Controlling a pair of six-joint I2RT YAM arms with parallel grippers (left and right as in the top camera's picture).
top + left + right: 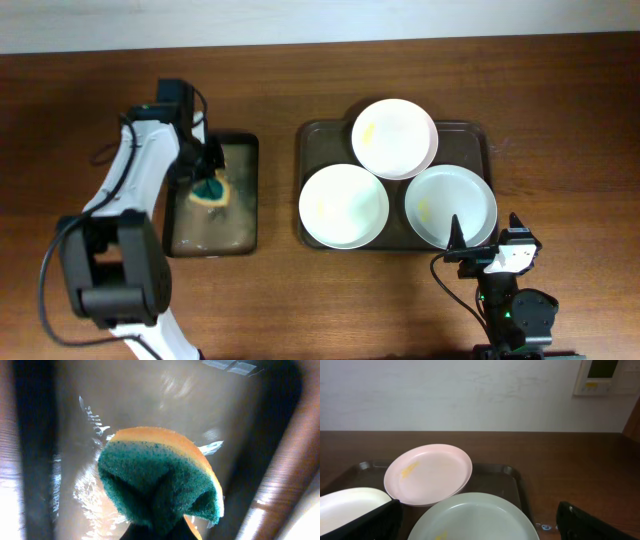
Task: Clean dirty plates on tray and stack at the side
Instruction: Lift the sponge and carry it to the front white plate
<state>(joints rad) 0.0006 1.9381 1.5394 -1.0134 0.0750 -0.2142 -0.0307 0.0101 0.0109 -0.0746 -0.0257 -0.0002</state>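
Three white plates lie on the dark tray [318, 140]: a far one [394, 138], a left one [343, 205] and a right one [450, 207], each with faint yellow smears. My left gripper [208, 183] is shut on a green and yellow sponge [160, 480] over the small black tray [240, 215], which holds water. My right gripper [487, 234] is open and empty at the tray's front right corner, by the right plate's near rim. In the right wrist view the gripper [479, 529] straddles the near plate [475, 515], with the far plate [427, 472] behind.
The small black tray [65, 435] has raised dark rims on both sides of the sponge. Brown wooden table [560, 120] surrounds both trays. A white wall [470, 390] stands beyond the table's far edge.
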